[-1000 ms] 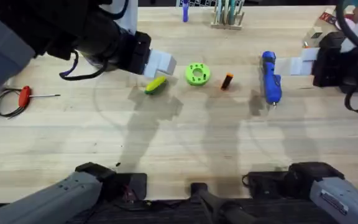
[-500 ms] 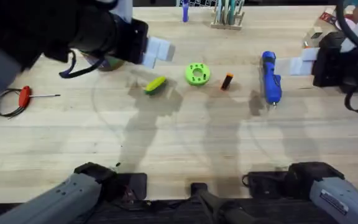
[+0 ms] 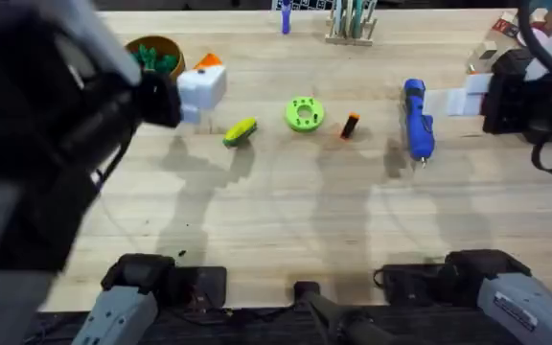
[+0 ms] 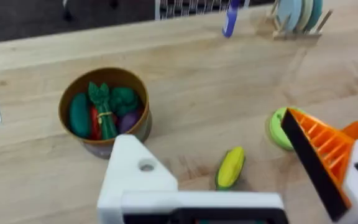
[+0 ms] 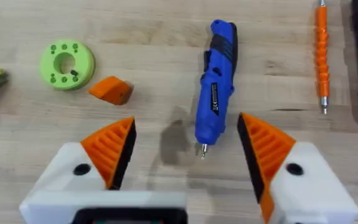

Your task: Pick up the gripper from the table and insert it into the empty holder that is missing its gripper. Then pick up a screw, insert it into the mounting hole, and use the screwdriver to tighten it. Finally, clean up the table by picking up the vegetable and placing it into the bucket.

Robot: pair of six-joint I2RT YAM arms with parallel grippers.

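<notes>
A small orange block lies on the table between the green disc and the blue screwdriver (image 3: 417, 120) (image 5: 216, 93). My left gripper (image 3: 204, 79) (image 4: 209, 134) hangs open above the table between the bucket (image 3: 156, 56) (image 4: 104, 109) and the corn vegetable (image 3: 241, 131) (image 4: 230, 167). One of its fingers is a bare white holder (image 4: 135, 177) with a hole; the other carries an orange pad. My right gripper (image 3: 448, 101) (image 5: 188, 134) is open near the screwdriver, holding nothing.
A bright green disc (image 3: 304, 114) (image 5: 67, 62) with holes lies right of the corn. The bucket holds several toy vegetables. A thin orange stick (image 5: 321, 56) lies beyond the screwdriver. A rack (image 3: 351, 24) stands at the back edge. My left arm looms large at the left.
My left arm has risen and swung left, from over the corn toward the bucket. The right arm and the table's objects have not moved.
</notes>
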